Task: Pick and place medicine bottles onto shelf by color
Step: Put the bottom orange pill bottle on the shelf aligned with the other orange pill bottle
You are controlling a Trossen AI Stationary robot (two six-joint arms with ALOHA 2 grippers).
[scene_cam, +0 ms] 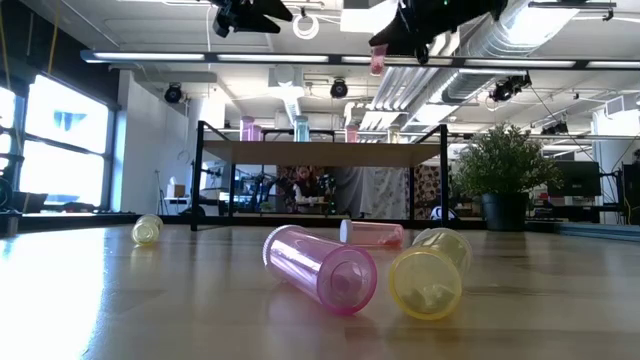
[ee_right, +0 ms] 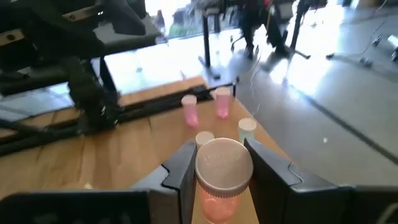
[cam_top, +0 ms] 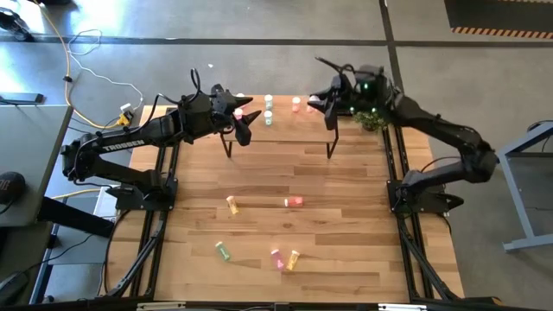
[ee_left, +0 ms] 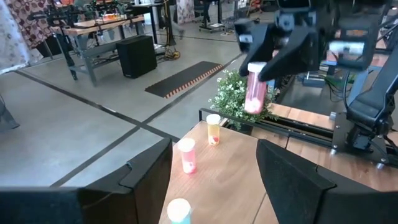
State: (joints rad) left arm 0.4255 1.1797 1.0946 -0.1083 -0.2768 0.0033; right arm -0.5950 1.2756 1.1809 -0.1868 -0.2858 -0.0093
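Over on the left, the left claw point(cam_top: 245, 117) hovers above the near-left end of the low light-wood shelf on thin black legs point(cam_top: 285, 138), its jaws partly open and carrying nothing. Bottles already stand upright on that shelf: two pale teal ones point(cam_top: 268, 118) toward the middle, and a pink one point(ee_left: 187, 155) beside a yellow-orange one point(ee_left: 213, 129) nearer the right end. Move right and here's the action: the right claw point(ee_right: 219, 163) is clamped on a translucent pink, white-capped medicine bottle point(ee_right: 222, 180), holding it upright in the air above the shelf's right end. This looks like the placing step. Next it should lower the bottle beside the pink one without knocking its neighbours, then let go. Five more bottles lie on the wood-plank counter point(cam_top: 346, 250) awaiting pickup.
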